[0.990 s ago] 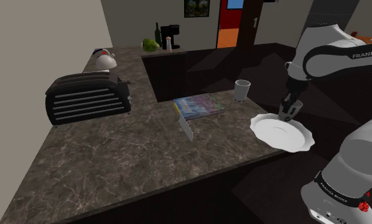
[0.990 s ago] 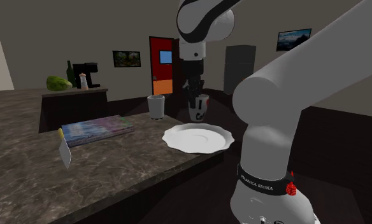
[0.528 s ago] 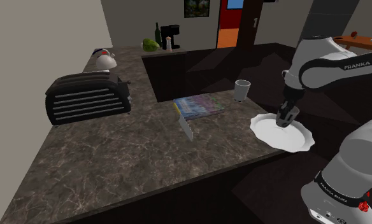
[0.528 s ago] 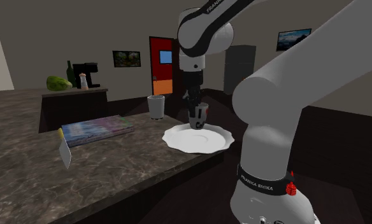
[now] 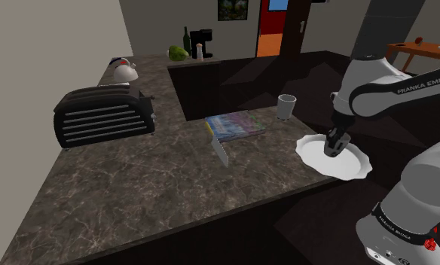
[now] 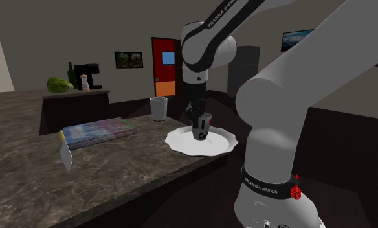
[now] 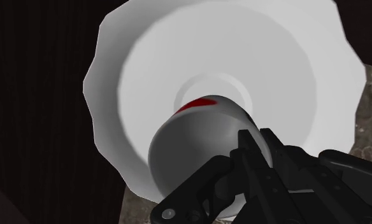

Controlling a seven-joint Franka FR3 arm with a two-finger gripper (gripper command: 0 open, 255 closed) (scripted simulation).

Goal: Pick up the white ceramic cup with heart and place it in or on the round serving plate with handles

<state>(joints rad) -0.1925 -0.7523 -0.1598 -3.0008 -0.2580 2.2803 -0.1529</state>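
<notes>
Cup [image 7: 194,143], pale with a red mark, is gripped by the black fingers [image 7: 262,170] over the middle of the white scalloped plate [image 6: 179,139]. The plate sits at the bench's [image 6: 26,168] end, on the second exterior view's right. I cannot tell whether cup and plate touch.

On the dark marbled counter [image 5: 135,196], a black toaster [image 5: 102,117] sits by the wall [image 5: 53,45], a colourful book [image 5: 235,123] lies flat with a cleaver [image 5: 221,152] at its near corner, a plain grey cup [image 5: 287,106] stands just past the book, and a coffee maker [image 5: 203,43] sits far back.
</notes>
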